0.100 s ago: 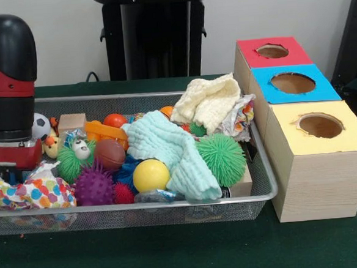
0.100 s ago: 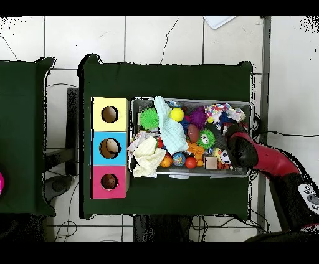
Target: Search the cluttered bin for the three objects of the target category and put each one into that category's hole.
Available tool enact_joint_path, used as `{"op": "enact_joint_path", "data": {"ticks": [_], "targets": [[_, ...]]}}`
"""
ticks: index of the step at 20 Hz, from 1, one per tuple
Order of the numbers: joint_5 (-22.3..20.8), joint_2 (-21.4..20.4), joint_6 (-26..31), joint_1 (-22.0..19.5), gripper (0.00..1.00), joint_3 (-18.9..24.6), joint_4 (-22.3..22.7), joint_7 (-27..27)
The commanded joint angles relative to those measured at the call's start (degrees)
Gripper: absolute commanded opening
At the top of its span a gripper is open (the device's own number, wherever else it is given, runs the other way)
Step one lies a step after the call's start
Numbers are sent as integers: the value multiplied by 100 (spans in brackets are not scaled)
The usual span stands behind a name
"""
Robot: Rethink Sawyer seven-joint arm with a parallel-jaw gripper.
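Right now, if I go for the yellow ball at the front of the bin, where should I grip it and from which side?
Come straight down from above and close across the widest part of the yellow ball. Its round top is bare, but the mint cloth presses one flank, the small red spiky ball crowds the other, and the bin wall blocks a front approach. Judging by this, top-down seems safest.

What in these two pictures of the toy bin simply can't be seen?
- Gripper fingers: front view, sunk behind the polka-dot crumpled paper; overhead, under the red and black arm.
- Toys beneath the pale green knitted cloth: covered in both views.
- Contents of the red-topped box hole: too dark and small.
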Motion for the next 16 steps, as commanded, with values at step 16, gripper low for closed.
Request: {"op": "enact_joint_path", "data": {"ticks": [16], "targets": [[1501, -314, 4325, 1070, 100, -425, 380, 243]]}}
